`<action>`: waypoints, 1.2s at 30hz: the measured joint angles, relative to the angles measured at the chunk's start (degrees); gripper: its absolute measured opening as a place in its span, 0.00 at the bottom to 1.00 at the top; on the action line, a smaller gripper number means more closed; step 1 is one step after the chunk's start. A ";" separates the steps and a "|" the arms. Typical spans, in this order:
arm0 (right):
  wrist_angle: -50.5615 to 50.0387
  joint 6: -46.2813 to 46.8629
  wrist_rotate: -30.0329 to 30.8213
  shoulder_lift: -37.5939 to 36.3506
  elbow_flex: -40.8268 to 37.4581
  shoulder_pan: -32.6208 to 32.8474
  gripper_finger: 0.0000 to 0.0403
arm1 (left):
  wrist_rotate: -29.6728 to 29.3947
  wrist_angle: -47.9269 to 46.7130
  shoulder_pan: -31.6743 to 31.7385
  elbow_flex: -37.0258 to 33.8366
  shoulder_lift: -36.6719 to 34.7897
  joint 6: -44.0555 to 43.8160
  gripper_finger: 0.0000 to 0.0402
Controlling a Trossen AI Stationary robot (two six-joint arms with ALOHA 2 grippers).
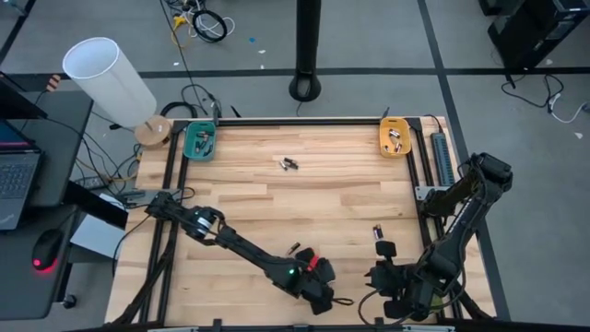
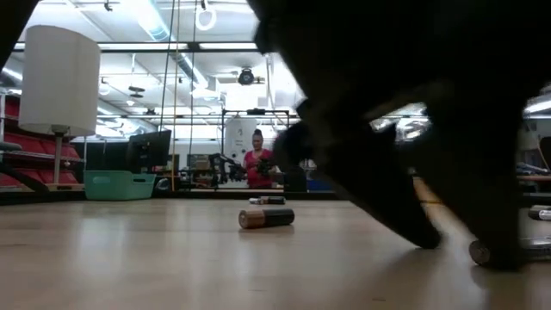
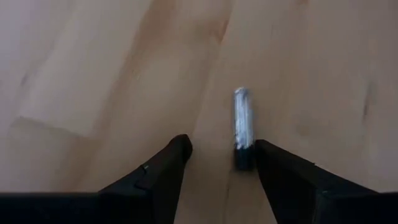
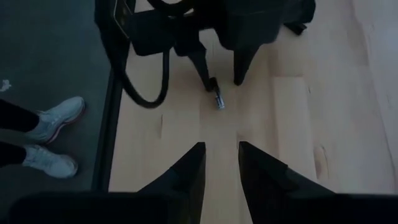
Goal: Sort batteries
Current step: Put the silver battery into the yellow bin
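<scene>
My left gripper [image 1: 323,293] [image 3: 221,149] is low over the table's near edge and open. A silvery battery with a dark end [image 3: 242,124] lies on the wood between its fingertips, close beside one finger [image 3: 264,152]. The right wrist view shows this same battery [image 4: 218,99] under the left gripper [image 4: 221,78]. My right gripper [image 1: 380,277] [image 4: 221,149] is open a little to the right of it and faces it. Other batteries [image 1: 376,231] lie at mid-table [image 1: 289,164], beside the left arm [image 1: 295,247] and near the right gripper. The low view shows several batteries lying on their sides [image 2: 267,217]. My left gripper comes down on the battery from above with its fingers on either side of the dark end [image 3: 242,160]. One fingertip stands right against that end, but whether it touches I cannot tell. The battery lies flat on the table.
A teal tray [image 1: 201,141] sits at the far left corner and an orange tray [image 1: 396,138] at the far right, each with small items inside. A white lamp [image 1: 106,78] stands off the far left corner. A person's shoes [image 4: 53,121] show by the near edge.
</scene>
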 joint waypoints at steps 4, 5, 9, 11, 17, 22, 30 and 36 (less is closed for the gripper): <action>0.20 0.03 0.32 0.01 0.00 0.00 0.26 | -3.28 -4.43 0.06 -0.19 -1.01 3.45 0.52; 0.29 0.05 0.32 0.01 -0.02 0.00 0.26 | -3.57 -4.40 0.16 -0.19 -1.14 4.68 0.52; 0.64 0.61 0.35 0.01 -0.02 0.00 0.26 | -3.71 -4.44 0.31 -0.28 -1.34 8.37 0.50; 0.88 1.00 0.41 0.01 -0.02 0.00 0.25 | -3.91 -4.44 0.23 -0.28 -1.38 9.47 0.49; 2.29 1.02 1.05 0.01 -0.02 0.00 0.22 | -8.17 -6.28 -1.47 -0.50 -2.72 13.60 0.49; 3.13 0.06 2.10 0.01 -0.02 -0.01 0.22 | -4.57 -3.17 -2.01 -0.38 -3.43 23.34 0.49; 5.55 -0.35 2.25 0.01 -0.02 -0.44 0.22 | 0.02 4.83 0.00 -0.37 -3.42 29.11 0.49; 5.70 -0.45 2.25 0.01 -0.02 -0.44 0.21 | 4.48 5.79 1.76 -0.55 -3.42 33.43 0.49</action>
